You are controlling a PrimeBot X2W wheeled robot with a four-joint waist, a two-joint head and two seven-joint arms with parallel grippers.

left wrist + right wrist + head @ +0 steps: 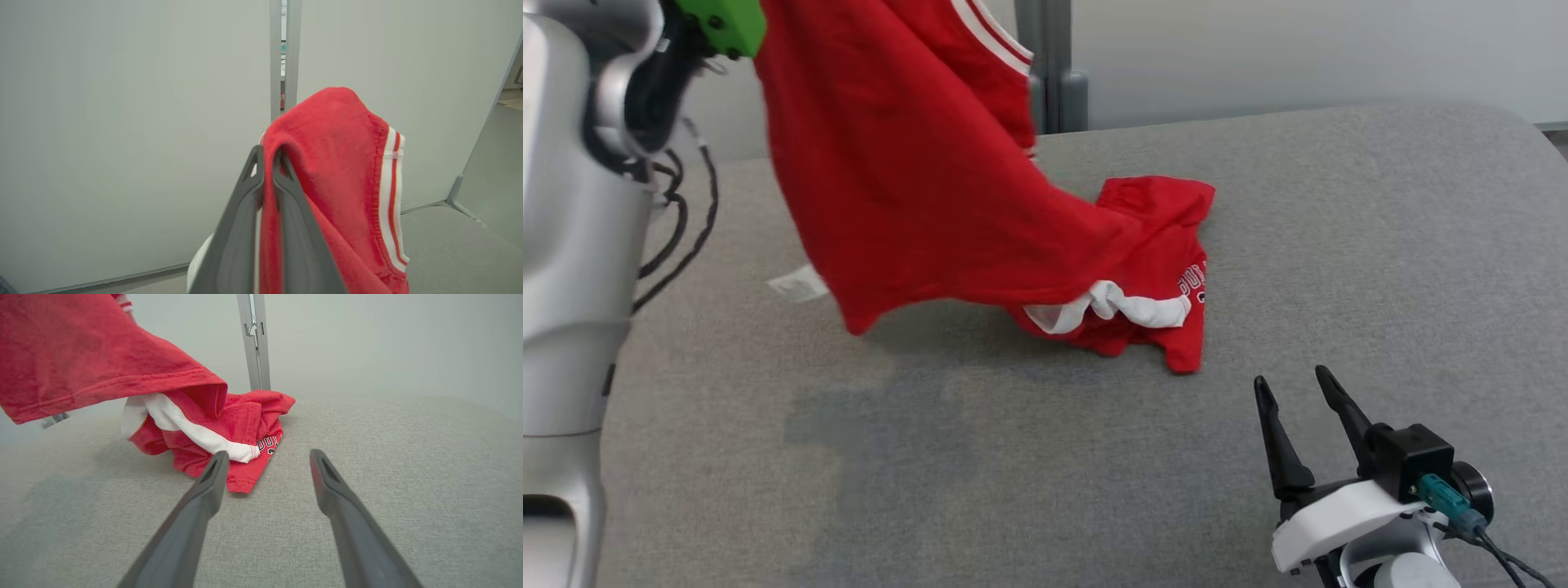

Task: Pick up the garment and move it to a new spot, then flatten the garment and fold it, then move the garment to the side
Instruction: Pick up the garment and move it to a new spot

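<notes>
The garment is a red jersey with white and red striped trim. It hangs in the air at the top left of the head view, while another red garment lies bunched on the grey surface. My left gripper is shut on a fold of the garment, and the cloth drapes over its right finger. My right gripper stands open at the lower right, low over the surface and a short way in front of the bunched garment, touching nothing.
A white label dangles under the lifted cloth. Behind the padded grey surface stand pale wall panels joined by a grey post. My left arm's silver body fills the left edge, with black cables beside it.
</notes>
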